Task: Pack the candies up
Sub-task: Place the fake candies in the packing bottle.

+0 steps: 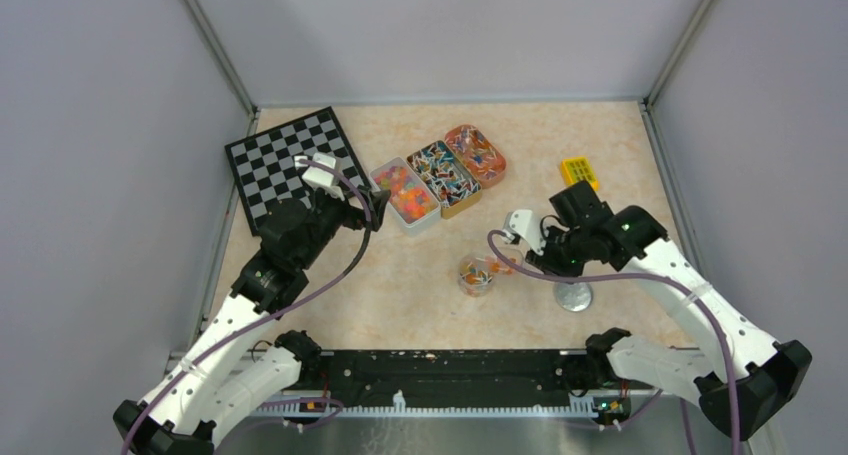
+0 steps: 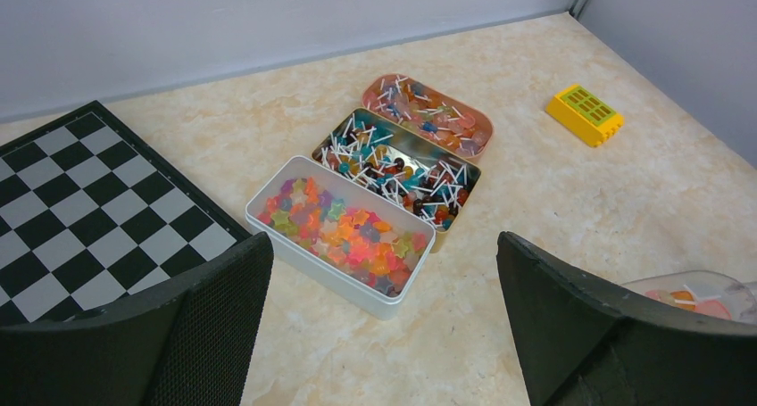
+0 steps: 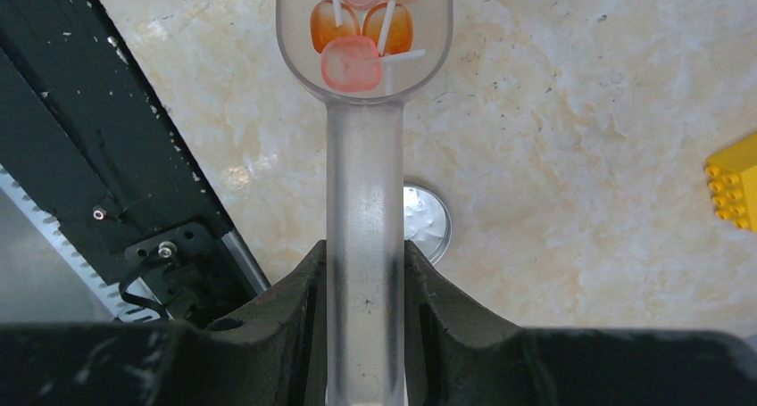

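The candies fill three open tins: star-shaped ones in a white tin (image 1: 405, 195) (image 2: 344, 232), stick candies in a gold tin (image 1: 443, 175) (image 2: 399, 163) and in an orange tin (image 1: 476, 153) (image 2: 430, 113). My left gripper (image 1: 377, 208) (image 2: 382, 268) hangs open just short of the white tin, nothing between its fingers. My right gripper (image 1: 538, 260) (image 3: 364, 250) is shut on the handle of a clear scoop (image 3: 364, 183). Its bowl carries orange and pink candies (image 3: 353, 45) next to a small clear jar (image 1: 477, 275) (image 2: 705, 294) that holds some candies.
A round silver lid (image 1: 573, 296) (image 3: 428, 223) lies under the right arm. A yellow block (image 1: 580, 170) (image 2: 585, 113) (image 3: 736, 192) sits at the right. A chessboard (image 1: 290, 165) (image 2: 80, 201) lies at the back left. The black base rail (image 1: 450, 375) (image 3: 98, 147) runs along the near edge.
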You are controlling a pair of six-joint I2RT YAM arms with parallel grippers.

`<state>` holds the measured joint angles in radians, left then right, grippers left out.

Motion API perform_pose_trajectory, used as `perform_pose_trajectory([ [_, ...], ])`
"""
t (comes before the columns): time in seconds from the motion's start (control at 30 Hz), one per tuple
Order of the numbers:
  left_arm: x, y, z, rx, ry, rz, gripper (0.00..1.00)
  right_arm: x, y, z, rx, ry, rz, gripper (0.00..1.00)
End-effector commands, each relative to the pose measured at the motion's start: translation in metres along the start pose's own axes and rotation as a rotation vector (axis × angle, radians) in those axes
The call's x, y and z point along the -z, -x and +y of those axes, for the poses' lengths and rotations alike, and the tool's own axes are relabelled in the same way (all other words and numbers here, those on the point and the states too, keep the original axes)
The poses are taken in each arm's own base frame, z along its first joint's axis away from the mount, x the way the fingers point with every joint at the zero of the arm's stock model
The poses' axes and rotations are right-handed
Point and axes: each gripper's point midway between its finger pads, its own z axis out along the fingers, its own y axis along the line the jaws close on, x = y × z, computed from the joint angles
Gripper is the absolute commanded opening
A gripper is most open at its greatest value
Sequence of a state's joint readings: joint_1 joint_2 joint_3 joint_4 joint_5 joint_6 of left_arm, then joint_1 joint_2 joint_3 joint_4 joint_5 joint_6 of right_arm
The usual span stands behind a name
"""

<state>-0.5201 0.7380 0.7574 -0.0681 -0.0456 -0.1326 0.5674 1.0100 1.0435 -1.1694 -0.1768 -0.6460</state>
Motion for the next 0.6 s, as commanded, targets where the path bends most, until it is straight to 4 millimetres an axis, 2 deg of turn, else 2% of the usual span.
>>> perform_pose_trajectory([
  [0.0, -0.0004, 0.0146, -0.0047, 0.015, -0.015, -0.047, 0.99, 0.0090, 0.0113, -0.0011, 0.014, -0.002, -0.004, 0.00],
  [0.57, 0.0026, 0.0187, -0.0053, 0.014, -0.019, -0.061, 0.99, 0.0024, 0.0092, 0.0002, 0.017, 0.024, 0.108, 0.00],
])
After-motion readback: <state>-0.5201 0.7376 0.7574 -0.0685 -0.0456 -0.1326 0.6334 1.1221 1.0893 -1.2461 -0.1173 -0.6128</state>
